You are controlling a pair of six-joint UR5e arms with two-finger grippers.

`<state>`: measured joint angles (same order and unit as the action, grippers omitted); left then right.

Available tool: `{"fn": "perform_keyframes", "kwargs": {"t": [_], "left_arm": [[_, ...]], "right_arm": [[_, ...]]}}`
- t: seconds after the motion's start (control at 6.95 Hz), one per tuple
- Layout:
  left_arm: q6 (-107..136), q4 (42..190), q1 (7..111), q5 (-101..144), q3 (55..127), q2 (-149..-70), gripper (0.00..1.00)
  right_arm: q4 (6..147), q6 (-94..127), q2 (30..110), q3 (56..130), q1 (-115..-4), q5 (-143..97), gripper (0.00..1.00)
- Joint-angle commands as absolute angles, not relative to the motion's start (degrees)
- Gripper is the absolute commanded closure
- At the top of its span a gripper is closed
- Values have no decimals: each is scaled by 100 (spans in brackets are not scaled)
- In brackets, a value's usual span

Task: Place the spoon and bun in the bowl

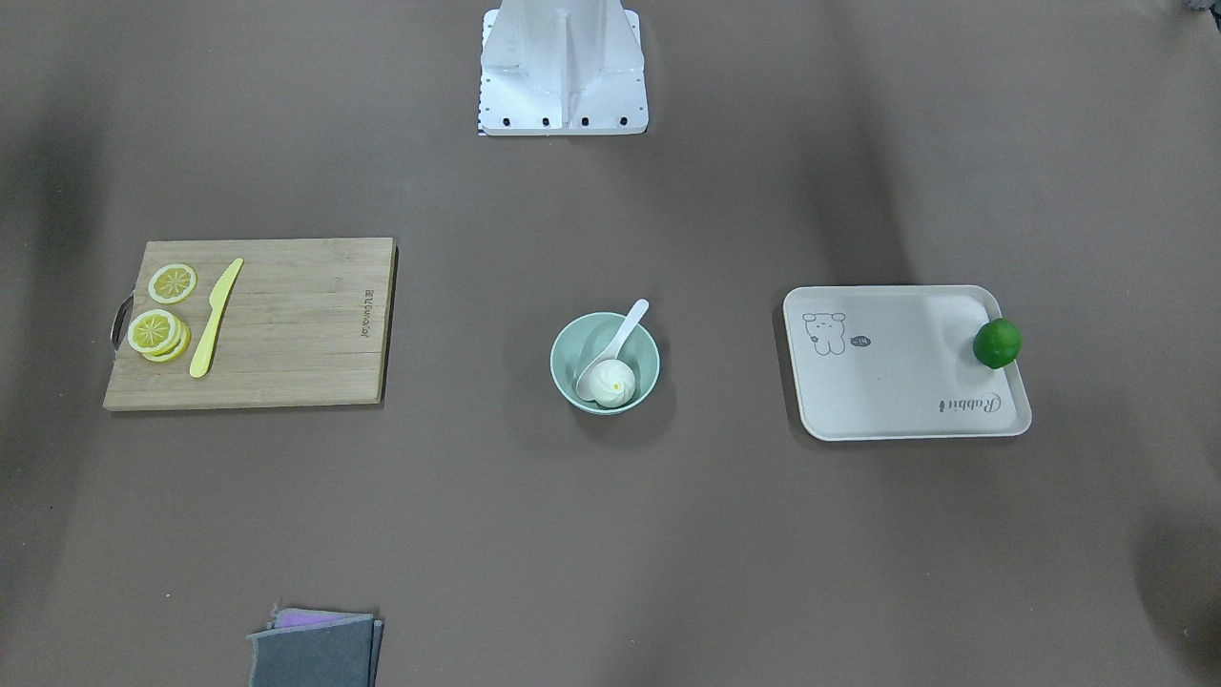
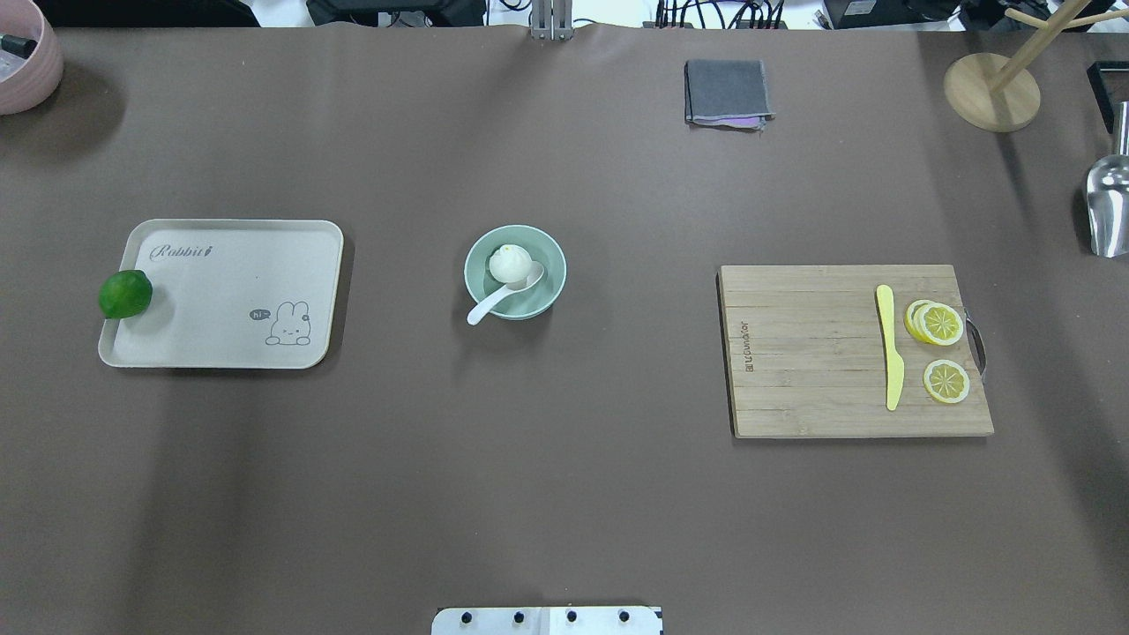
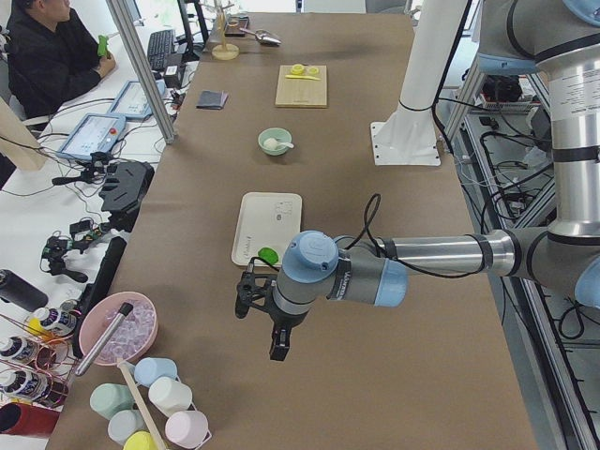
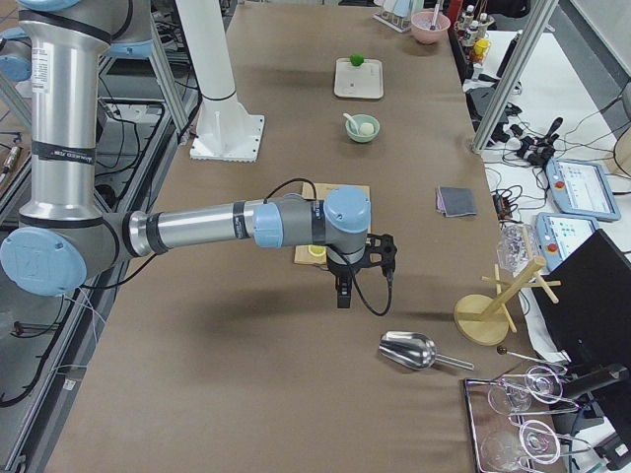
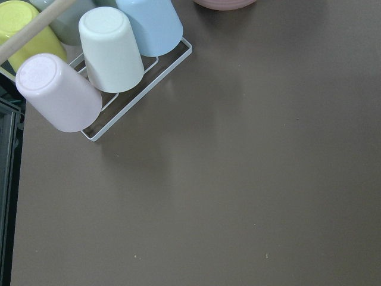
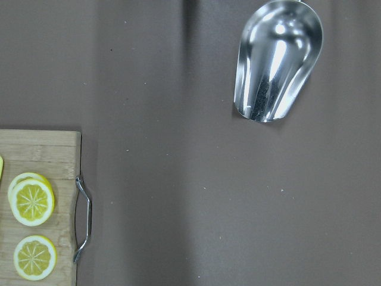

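Note:
The pale mint-green bowl (image 1: pixel 565 342) stands mid-table, also in the overhead view (image 2: pixel 552 256). The white bun (image 1: pixel 610 382) lies inside it, also in the overhead view (image 2: pixel 510 262). The white spoon (image 1: pixel 625 324) has its scoop in the bowl beside the bun and its handle over the rim, as the overhead view (image 2: pixel 494 304) also shows. My left gripper (image 3: pixel 278 349) hangs far off at the table's left end. My right gripper (image 4: pixel 342 294) hangs beyond the cutting board at the right end. Both show only in side views; they are wide open.
A cream tray (image 2: pixel 229 291) carries a green lime (image 2: pixel 124 294). A wooden cutting board (image 2: pixel 811 353) holds lemon slices (image 2: pixel 940 324) and a yellow knife (image 2: pixel 891 346). A folded grey cloth (image 2: pixel 726 92), metal scoop (image 6: pixel 277 59), wooden stand (image 2: pixel 990 91) and rack of cups (image 5: pixel 101 59) sit at the edges.

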<state>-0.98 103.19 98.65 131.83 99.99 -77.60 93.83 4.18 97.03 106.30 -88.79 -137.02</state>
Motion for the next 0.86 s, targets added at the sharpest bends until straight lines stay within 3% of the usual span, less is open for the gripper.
{"fn": "perform_keyframes", "kwargs": {"t": [0.0,0.72], "left_arm": [[-44,10318,9870,13210,10037,-7682,2],[-9,10266,9853,13192,10046,-7699,2]], "right_arm": [[9378,387,9808,10626,-8991,-13441,0],[9369,413,9940,10476,-8982,-13386,0]]}}
